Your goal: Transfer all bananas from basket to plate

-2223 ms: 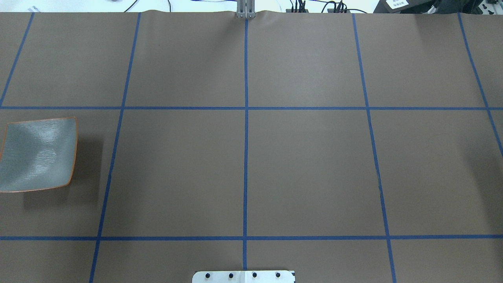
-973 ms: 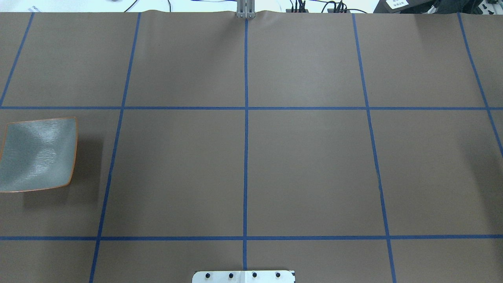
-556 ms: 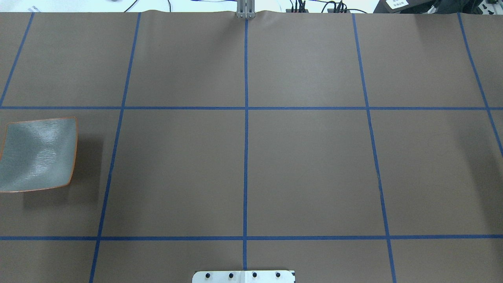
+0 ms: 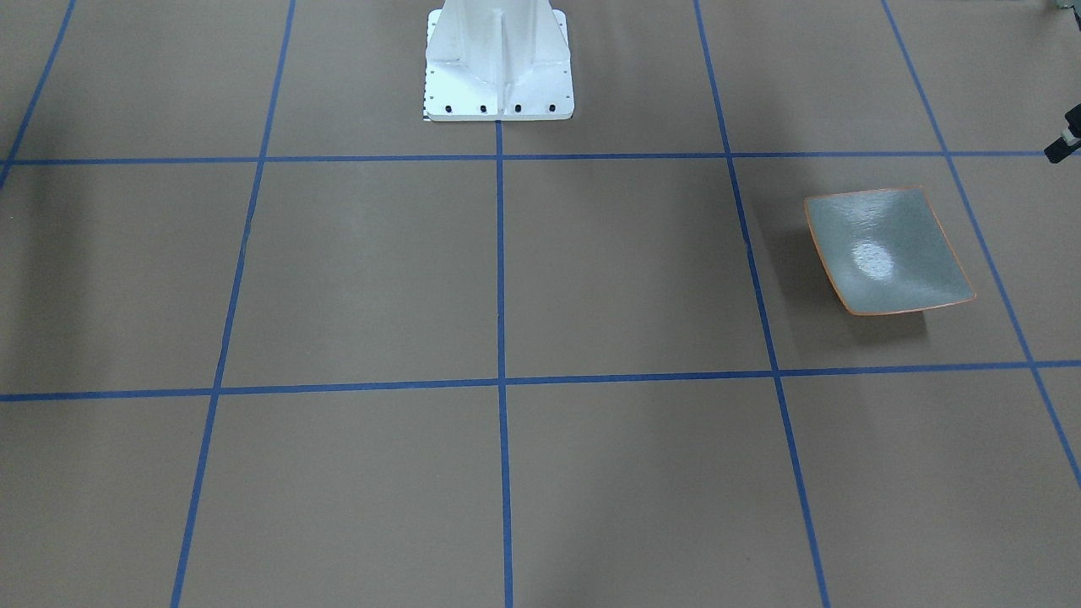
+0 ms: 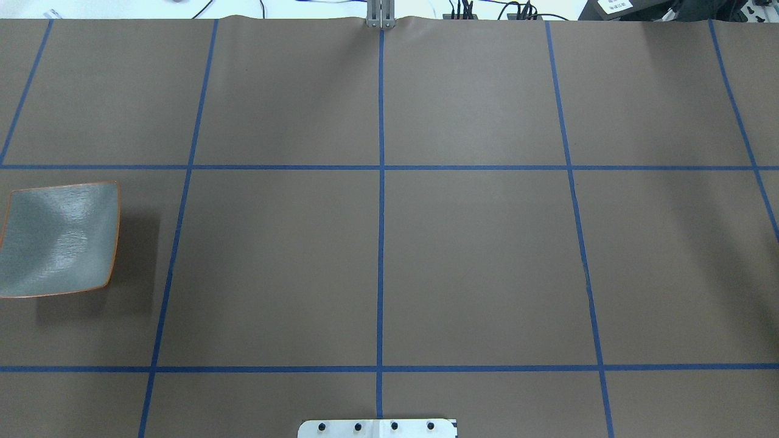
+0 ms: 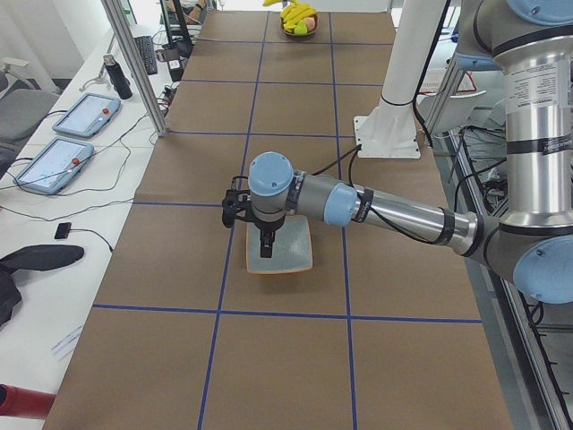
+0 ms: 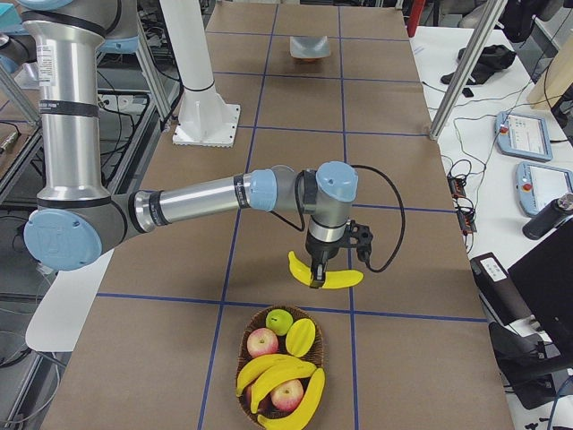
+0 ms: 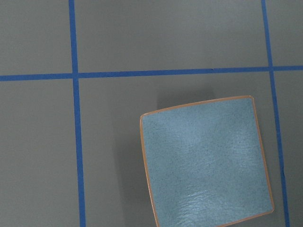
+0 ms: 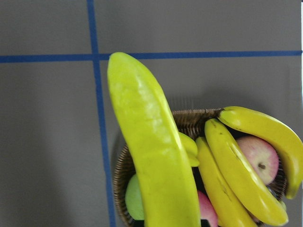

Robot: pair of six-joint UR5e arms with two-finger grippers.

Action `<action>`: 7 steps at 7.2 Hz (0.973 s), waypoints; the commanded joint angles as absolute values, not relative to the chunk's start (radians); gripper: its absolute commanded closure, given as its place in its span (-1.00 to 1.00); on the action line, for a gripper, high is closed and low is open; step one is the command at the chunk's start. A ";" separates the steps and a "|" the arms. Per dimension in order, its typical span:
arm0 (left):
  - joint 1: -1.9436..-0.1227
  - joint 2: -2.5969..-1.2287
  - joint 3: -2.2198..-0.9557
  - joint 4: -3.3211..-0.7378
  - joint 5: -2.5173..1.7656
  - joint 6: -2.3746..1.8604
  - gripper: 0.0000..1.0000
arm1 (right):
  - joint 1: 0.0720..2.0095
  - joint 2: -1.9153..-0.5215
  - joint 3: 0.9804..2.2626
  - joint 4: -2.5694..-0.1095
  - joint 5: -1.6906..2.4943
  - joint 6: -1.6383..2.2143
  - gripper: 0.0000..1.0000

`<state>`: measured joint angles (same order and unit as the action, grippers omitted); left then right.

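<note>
The grey-green plate point(image 5: 58, 240) point(image 4: 887, 253) point(image 8: 206, 161) lies bare at the table's left end. My left gripper point(image 6: 267, 253) hangs just above the plate point(image 6: 280, 246), pointing down; I cannot tell if it is open or shut. At the right end, the wicker basket point(image 7: 246, 405) point(image 9: 189, 118) holds bananas point(image 7: 277, 372) point(image 9: 236, 165) among other fruit. One banana point(image 7: 327, 276) point(image 9: 151, 151) hangs above the table beside the basket, at the tip of my right gripper point(image 7: 314, 279). Its fingers are closed on the banana.
The white robot base point(image 4: 498, 67) point(image 5: 377, 427) stands at mid-table on the robot's side. Red apples point(image 7: 262, 340) and a green fruit point(image 7: 279, 321) share the basket. Metal posts point(image 7: 452, 81) and side tables with tablets point(image 6: 54, 161) flank the far edge.
The bright glint on the plate looks the same in the overhead view. Nothing there has moved.
</note>
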<state>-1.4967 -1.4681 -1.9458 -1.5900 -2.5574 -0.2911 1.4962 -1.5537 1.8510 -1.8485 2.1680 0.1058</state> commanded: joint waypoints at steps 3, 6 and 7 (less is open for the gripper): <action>-1.311 -1.781 -1.878 -1.597 -2.651 -0.741 -0.99 | 1.222 -1.325 1.995 -1.847 2.279 0.488 1.00; -1.200 -1.984 -1.806 -1.598 -2.645 -0.934 -0.99 | 0.892 -1.076 2.014 -1.847 2.133 0.840 1.00; -1.156 -2.027 -1.790 -1.614 -2.642 -0.974 -0.99 | 0.832 -1.024 2.010 -1.845 2.100 0.903 1.00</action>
<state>-1.2042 -1.9645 -1.8142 -1.6020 -2.6447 -0.9164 0.9305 -1.0976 2.0127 -1.8466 2.1537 0.8044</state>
